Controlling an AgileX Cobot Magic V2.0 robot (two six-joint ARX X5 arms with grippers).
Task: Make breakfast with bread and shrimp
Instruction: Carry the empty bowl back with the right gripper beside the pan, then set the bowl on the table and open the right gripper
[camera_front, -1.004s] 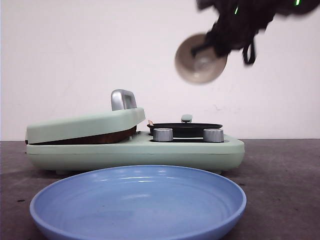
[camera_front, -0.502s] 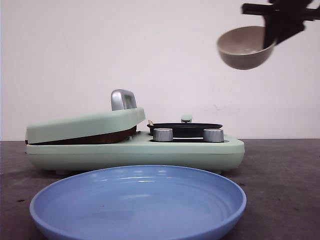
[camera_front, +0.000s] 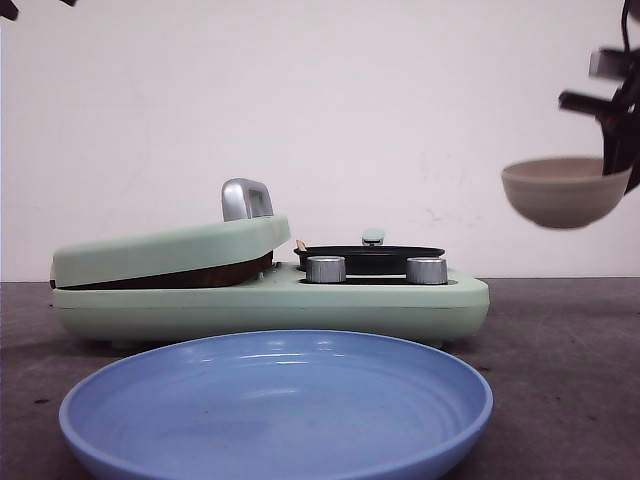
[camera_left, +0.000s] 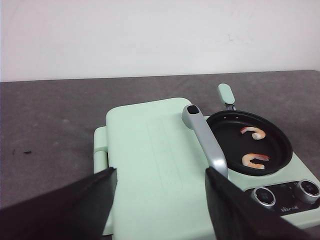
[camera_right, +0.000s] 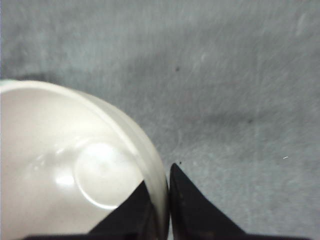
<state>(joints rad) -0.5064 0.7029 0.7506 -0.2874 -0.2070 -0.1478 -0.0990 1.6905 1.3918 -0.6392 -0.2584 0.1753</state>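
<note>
The left gripper (camera_left: 160, 200) hangs with jaws spread above the closed green sandwich press (camera_left: 150, 165). Beside it, two shrimp (camera_left: 254, 160) lie in the black pan (camera_left: 272, 150). At far right, the right gripper (camera_right: 162, 210) is clamped on the rim of a beige bowl (camera_front: 565, 192), upright, high over the worktop (camera_front: 560, 330).

Shrimp (camera_left: 252, 132) — two pieces, both in one black pan (camera_left: 280, 150), apart from each other.

Breakfast maker (camera_front: 270, 300) — one, mint green, lid closed, one silver handle (camera_left: 205, 145) on lid.

Knobs (camera_front: 325, 269) — two, silver, on front of maker.

Blue plate (camera_front: 275, 440) — one.

Beige bowl (camera_front: 565, 192) — one, in air at right.

Grippers — two: left gripper (camera_left: 160, 205), two dark fingers; right gripper (camera_right: 159, 210), two fingers pinching bowl rim.

Bread — count not possible, only brown edge visible under lid.
</note>
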